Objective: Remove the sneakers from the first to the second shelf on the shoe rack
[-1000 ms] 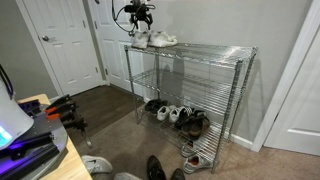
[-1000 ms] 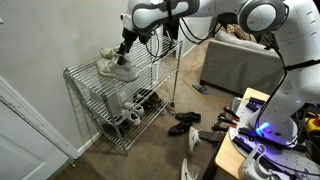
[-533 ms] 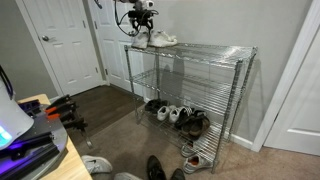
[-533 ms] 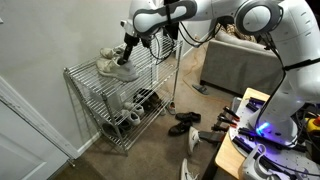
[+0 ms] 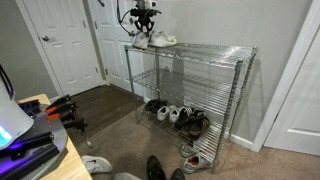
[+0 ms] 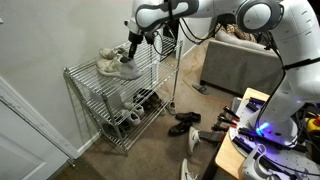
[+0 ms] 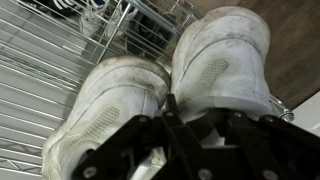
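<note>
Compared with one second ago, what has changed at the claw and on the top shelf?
The claw has moved down toward the white sneakers. It is partly shut, but I cannot tell whether it let go of anything. The sneakers stayed on the top shelf of the shoe rack, and the shoes on the bottom shelf did not move.

Chrome wire shoe rack point(image 5: 205, 52) is framed in an exterior view from the front and above, at mid distance, facing the wall behind it. In an exterior view the rack point(image 6: 95, 100) is caught from its end, high up, farther off. Wrist view is held close over the rack's top shelf point(image 7: 40, 70), looking down. Pair of white sneakers point(image 7: 210, 60) on the rack is shared by all three.
</note>
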`<control>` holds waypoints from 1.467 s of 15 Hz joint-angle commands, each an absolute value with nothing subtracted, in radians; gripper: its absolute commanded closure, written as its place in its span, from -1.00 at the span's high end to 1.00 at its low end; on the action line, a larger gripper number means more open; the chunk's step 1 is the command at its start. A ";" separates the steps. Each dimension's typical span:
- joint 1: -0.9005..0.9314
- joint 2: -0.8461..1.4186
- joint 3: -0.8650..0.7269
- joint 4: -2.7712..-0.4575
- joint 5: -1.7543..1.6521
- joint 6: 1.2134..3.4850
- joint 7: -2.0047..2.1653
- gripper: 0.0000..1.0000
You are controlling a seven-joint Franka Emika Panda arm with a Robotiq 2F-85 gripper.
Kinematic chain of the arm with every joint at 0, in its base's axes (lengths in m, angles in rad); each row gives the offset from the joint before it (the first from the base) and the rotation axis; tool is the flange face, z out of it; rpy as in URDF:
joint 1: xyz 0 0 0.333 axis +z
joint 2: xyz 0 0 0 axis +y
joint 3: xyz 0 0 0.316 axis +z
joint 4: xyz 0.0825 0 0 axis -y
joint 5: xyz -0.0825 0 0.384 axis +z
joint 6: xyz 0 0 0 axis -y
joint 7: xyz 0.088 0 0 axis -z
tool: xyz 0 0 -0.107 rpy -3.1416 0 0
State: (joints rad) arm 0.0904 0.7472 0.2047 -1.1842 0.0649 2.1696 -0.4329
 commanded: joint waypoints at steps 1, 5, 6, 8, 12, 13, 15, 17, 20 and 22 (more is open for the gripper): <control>0.075 0.672 0.198 -1.197 0.077 1.992 -0.389 -0.85; 0.065 0.653 0.201 -1.159 0.107 1.839 -0.396 -1.00; 0.065 0.654 0.198 -1.147 0.111 1.807 -0.396 -0.97; 0.063 0.655 0.195 -1.129 0.117 1.760 -0.397 -0.93; 0.055 0.674 0.190 -1.104 0.143 1.708 -0.394 -0.33; 0.056 0.678 0.188 -1.102 0.147 1.709 -0.391 -0.23; 0.050 0.671 0.190 -1.116 0.165 1.751 -0.380 0.02; 0.048 0.664 0.192 -1.135 0.198 1.839 -0.354 0.28; 0.056 0.672 0.196 -1.149 0.250 1.978 -0.319 0.65; 0.070 0.686 0.195 -1.152 0.250 2.049 -0.325 0.91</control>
